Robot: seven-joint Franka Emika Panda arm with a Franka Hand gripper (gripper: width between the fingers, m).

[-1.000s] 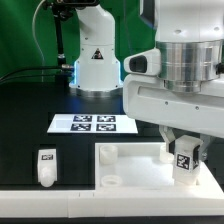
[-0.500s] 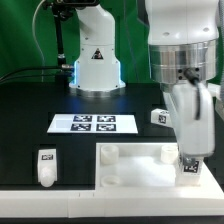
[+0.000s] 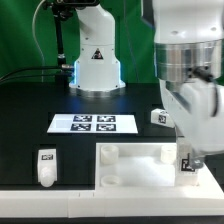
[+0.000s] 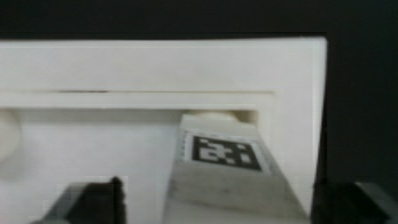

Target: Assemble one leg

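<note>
A: Where did we have the leg? We saw a stubby white plastic peg with a black-and-white square tag (image 3: 187,162) upright at the gripper (image 3: 190,165), over the large white square panel with the raised rim (image 3: 135,152), toward its 3 o'clock edge in the exterior view.

B: Agreed. In the wrist view the leg (image 4: 222,160) ran between the two dark fingers (image 4: 93,203), tag facing the camera. The jaws stood wide, with a gap on each side of the leg; we couldn't tell if anything gripped it.

A: Step? We judged it seating or screwing the leg into a corner hole, hole itself hidden.

B: Next move needed a re-grip, then a twist while keeping it vertical. Spare white tagged pegs sat at 8 o'clock (image 3: 45,165) and behind the arm (image 3: 158,116).
</note>
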